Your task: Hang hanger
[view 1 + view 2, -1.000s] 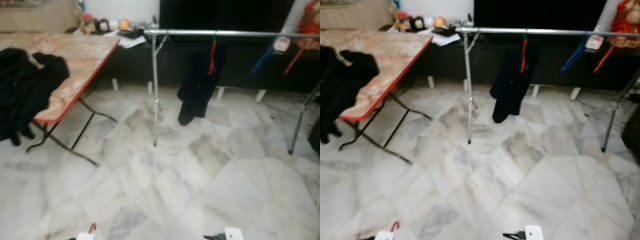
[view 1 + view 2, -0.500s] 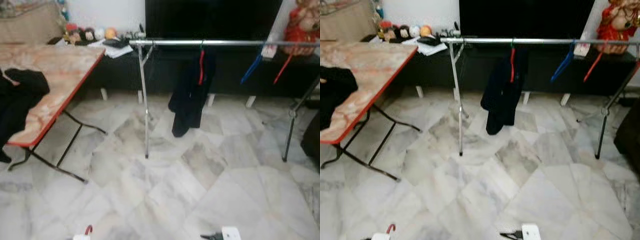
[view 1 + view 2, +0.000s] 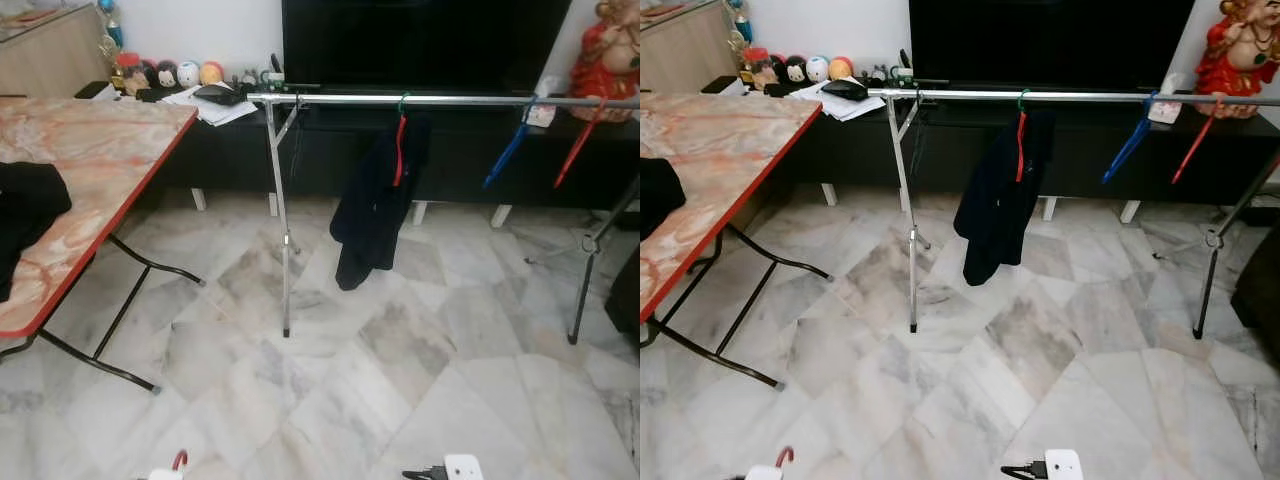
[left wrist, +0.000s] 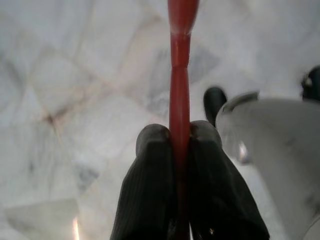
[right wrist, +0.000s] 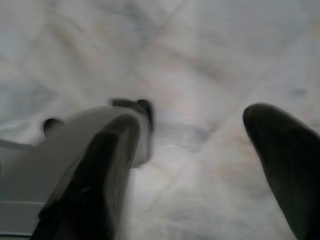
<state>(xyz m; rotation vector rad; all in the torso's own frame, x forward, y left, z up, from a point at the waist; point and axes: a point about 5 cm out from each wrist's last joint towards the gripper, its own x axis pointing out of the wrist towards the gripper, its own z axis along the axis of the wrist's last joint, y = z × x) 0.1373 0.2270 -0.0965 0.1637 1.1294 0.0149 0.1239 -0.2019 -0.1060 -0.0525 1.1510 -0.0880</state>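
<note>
My left gripper (image 4: 179, 132) is shut on the thin red bar of a hanger (image 4: 179, 60), held low over the marble floor; the hanger's red hook (image 3: 180, 460) peeks up at the bottom of the left eye view. Ahead stands a silver clothes rail (image 3: 450, 100). On the rail hang a dark garment (image 3: 375, 205) on a red hanger, an empty blue hanger (image 3: 505, 155) and an empty red hanger (image 3: 580, 140). My right gripper (image 5: 200, 130) hangs low and open, with nothing between its fingers.
A folding table (image 3: 100, 150) with a red edge stands at the left, with black clothing (image 3: 25, 210) on it. Behind the rail are a low black cabinet (image 3: 230, 150) and a dark screen (image 3: 420, 45). The rail's legs (image 3: 284, 280) stand on marble floor.
The camera has moved forward and swung right, so the table slid left and the rail looks nearer and sharper. Both grippers have moved along with the camera.
</note>
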